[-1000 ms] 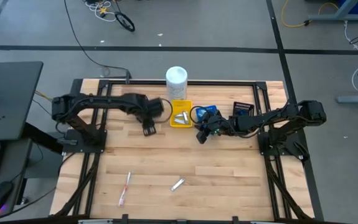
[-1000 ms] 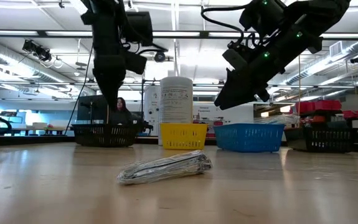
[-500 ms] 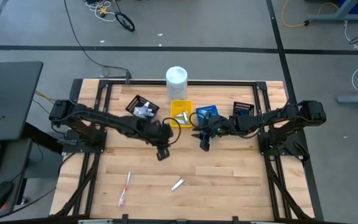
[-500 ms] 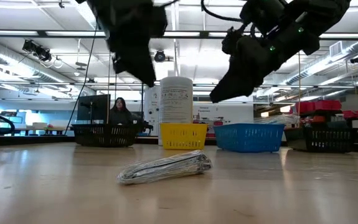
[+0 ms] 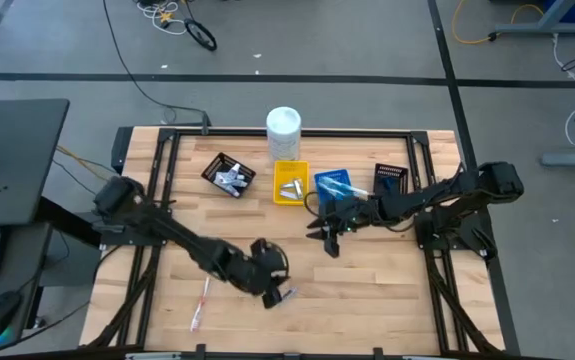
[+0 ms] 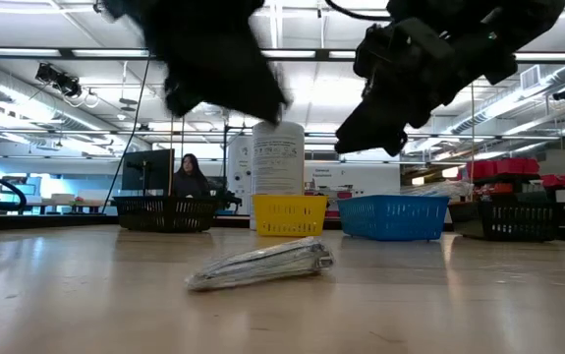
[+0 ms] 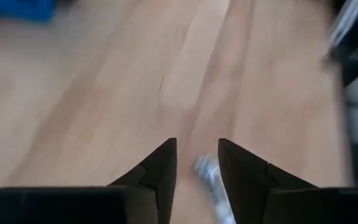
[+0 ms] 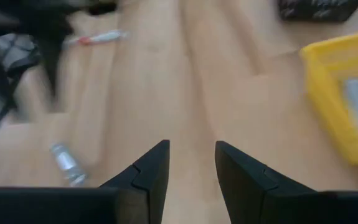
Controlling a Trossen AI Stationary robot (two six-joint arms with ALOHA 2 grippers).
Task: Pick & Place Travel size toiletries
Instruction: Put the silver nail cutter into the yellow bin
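A silvery sachet point(image 5: 286, 296) lies flat on the wooden table near its near edge and shows large in the low view point(image 6: 260, 264). A pink toothbrush point(image 5: 202, 303) lies to its left. My left gripper point(image 5: 270, 288) hovers part open well above the sachet, which shows below the fingertips in the left wrist view point(image 7: 207, 173). My right gripper point(image 5: 329, 244) is part open and empty over the table's middle, in front of the blue tray point(image 5: 333, 185). Its wrist view shows the sachet point(image 8: 66, 163) and the toothbrush point(image 8: 98, 38) farther off.
Along the far side stand a black tray point(image 5: 229, 175) with small items, a yellow tray point(image 5: 289, 183) with silvery pieces, the blue tray, another black tray point(image 5: 390, 178) and a tall white container point(image 5: 283, 125). A person sits in the room behind point(image 6: 190, 177).
My left arm has swung from beside the far-left black tray across the table toward the near edge, and now hangs over the sachet. My right gripper has drawn back from the blue tray toward the table's middle. The sachet and toothbrush have stayed put.
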